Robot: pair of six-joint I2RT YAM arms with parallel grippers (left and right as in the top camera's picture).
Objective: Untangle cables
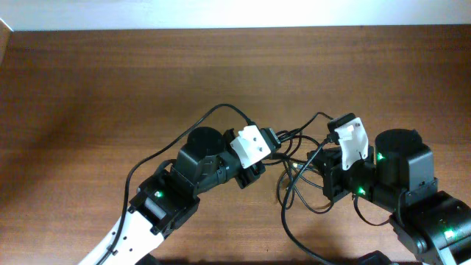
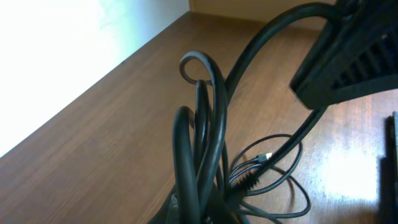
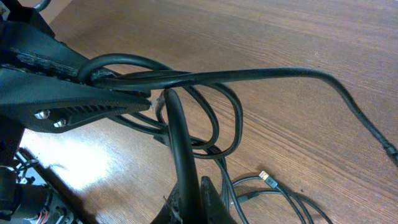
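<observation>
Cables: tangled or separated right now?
Tangled. In the right wrist view the cables loop through and cross one another; overhead they sit as one clump.

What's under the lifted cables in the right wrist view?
Under the cables: slack loops lying on the table, one strand ending in a gold plug. Where the loops cross lower left is covered by the lifted strands.
</observation>
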